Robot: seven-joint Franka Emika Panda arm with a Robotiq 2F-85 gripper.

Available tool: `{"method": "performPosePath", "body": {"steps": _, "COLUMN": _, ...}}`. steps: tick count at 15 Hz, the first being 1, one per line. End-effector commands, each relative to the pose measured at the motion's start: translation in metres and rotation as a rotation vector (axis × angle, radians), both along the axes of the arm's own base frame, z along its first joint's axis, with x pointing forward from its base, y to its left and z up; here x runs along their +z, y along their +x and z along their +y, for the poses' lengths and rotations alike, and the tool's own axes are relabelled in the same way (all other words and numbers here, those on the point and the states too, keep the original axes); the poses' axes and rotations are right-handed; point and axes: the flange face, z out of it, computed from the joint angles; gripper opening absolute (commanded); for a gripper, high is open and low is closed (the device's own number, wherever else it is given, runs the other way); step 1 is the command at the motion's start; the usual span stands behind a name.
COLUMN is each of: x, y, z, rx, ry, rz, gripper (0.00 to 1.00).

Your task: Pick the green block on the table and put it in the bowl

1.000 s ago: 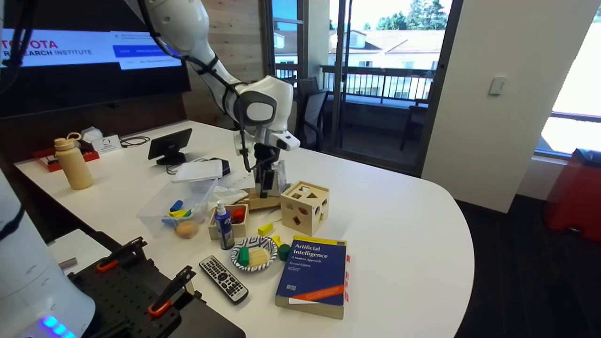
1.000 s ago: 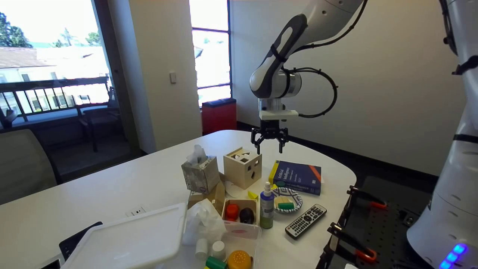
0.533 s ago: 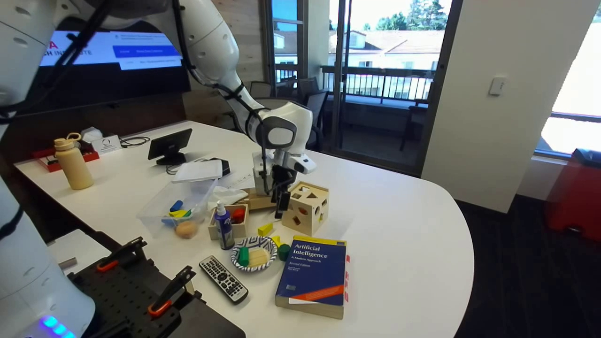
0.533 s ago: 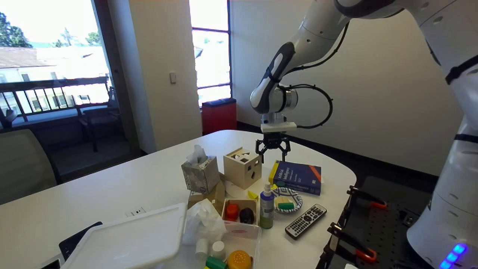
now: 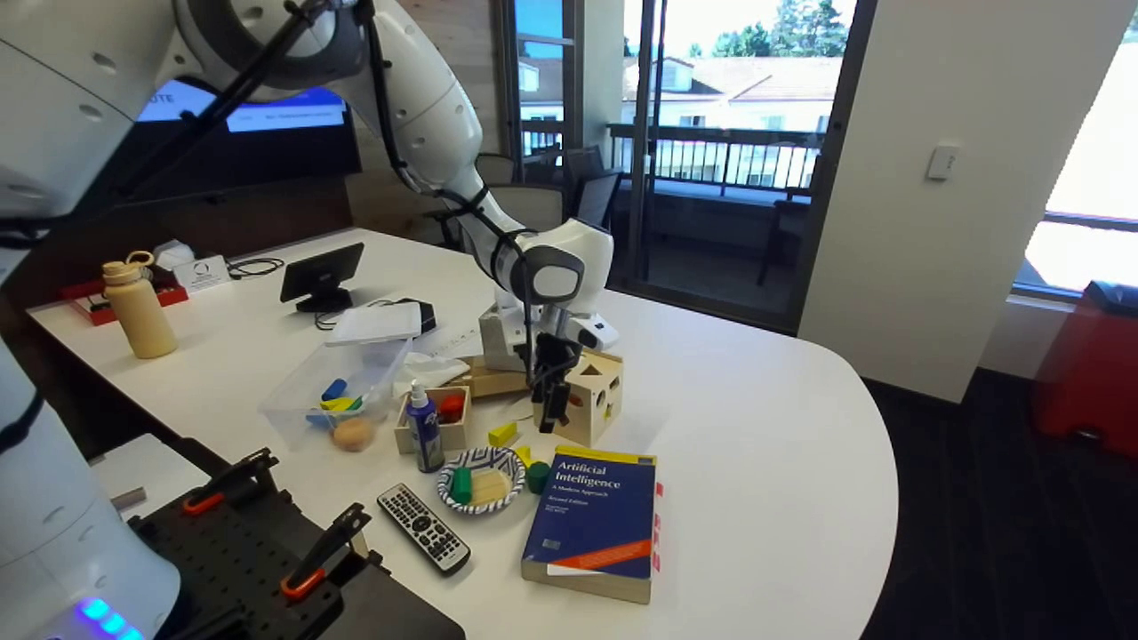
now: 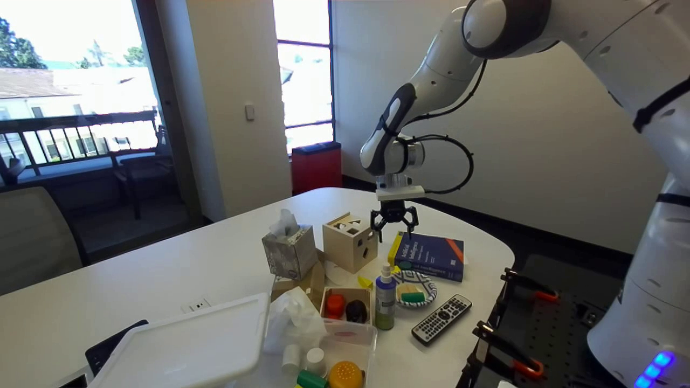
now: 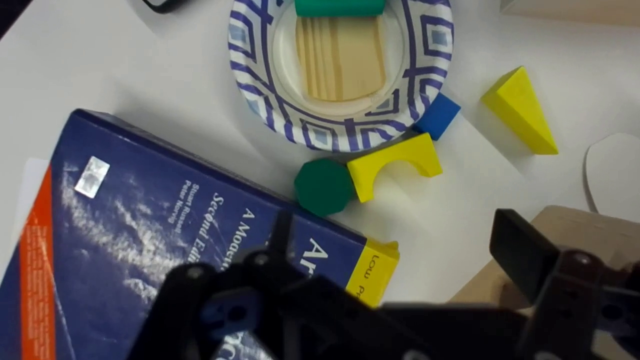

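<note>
Green block (image 7: 324,187): on the table (image 5: 765,444), between bowl (image 7: 320,135) and book (image 7: 165,220), beside the yellow arch (image 7: 392,154)
Facing: octagonal end up; long axis hard to tell
Bowl: blue geometric print on white
Fingers (image 7: 522,255): spread wide above the table

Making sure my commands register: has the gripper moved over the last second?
Yes, downward: in both exterior views the gripper now appears lower and nearer the blue book, which lies where it did.

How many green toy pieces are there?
3 visible: a long green piece in the patterned bowl, a dark green block between the bowl and the book, and a green cylinder in the clear bin. Others may be hidden there.
</note>
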Motion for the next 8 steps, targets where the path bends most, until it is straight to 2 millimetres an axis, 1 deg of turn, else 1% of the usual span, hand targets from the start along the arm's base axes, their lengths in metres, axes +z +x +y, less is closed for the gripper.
{"method": "performPosePath", "body": {"steps": 1, "x": -0.031, "y": -0.008, "z": -0.006, "rx": -0.045, "ry": 0.029, "rz": 0.055, "gripper": 1.0}}
{"method": "performPosePath", "body": {"steps": 5, "x": -0.07, "y": -0.029, "z": -0.006, "rx": -0.078, "ry": 0.055, "rz": 0.101, "gripper": 1.0}}
{"method": "performPosePath", "body": {"steps": 8, "x": -0.086, "y": -0.038, "z": -0.003, "rx": -0.098, "ry": 0.074, "rz": 0.118, "gripper": 1.0}}
